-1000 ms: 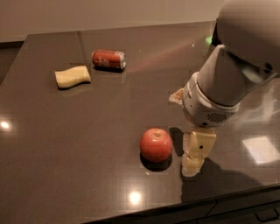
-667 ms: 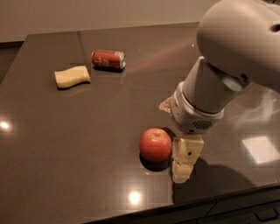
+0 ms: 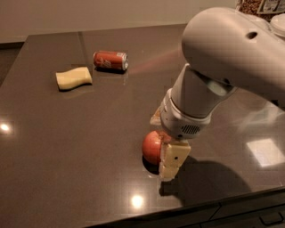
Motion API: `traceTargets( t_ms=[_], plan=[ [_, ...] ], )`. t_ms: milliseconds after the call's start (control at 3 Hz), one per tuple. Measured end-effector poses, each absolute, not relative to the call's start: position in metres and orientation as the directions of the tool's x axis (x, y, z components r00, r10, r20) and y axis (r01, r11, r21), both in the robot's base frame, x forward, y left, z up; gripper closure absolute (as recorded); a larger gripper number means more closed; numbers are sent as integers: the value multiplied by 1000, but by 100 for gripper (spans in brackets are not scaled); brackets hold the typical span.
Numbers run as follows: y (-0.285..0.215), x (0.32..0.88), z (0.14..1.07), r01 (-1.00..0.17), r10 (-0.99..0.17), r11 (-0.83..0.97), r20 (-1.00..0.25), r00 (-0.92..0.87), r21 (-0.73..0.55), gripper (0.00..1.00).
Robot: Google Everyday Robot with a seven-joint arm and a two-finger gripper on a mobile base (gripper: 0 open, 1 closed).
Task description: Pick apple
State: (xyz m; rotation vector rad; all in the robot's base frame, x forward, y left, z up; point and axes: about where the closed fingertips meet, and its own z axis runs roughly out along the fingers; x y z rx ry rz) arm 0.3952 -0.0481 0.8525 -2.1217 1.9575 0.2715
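Observation:
The red-orange apple rests on the dark table, near its front edge. My gripper has come down over the apple from the right. Its jaws stand open on either side of the apple: one cream finger is against the apple's near right side, and the other finger shows behind it. The near finger hides the apple's right half. The apple still sits on the table.
A red soda can lies on its side at the back left. A pale yellow sponge-like object lies left of it. The table's front edge runs just below the gripper. Goods on the table show at the top right.
The gripper has moved left from beside the apple and now straddles it. The apple, can and yellow object have not moved.

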Motion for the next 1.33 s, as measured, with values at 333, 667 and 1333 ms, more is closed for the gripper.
traceTargets(
  t_ms=[333,667,1333],
  plan=[
    [-43,399,855,-997,-945,-63,-319,73,-40,51],
    [-41,399,862,-997,-941,-61,-332,71,-38,74],
    [-30,398,946,-988,-913,-124,-380,149,-90,100]
  ],
)
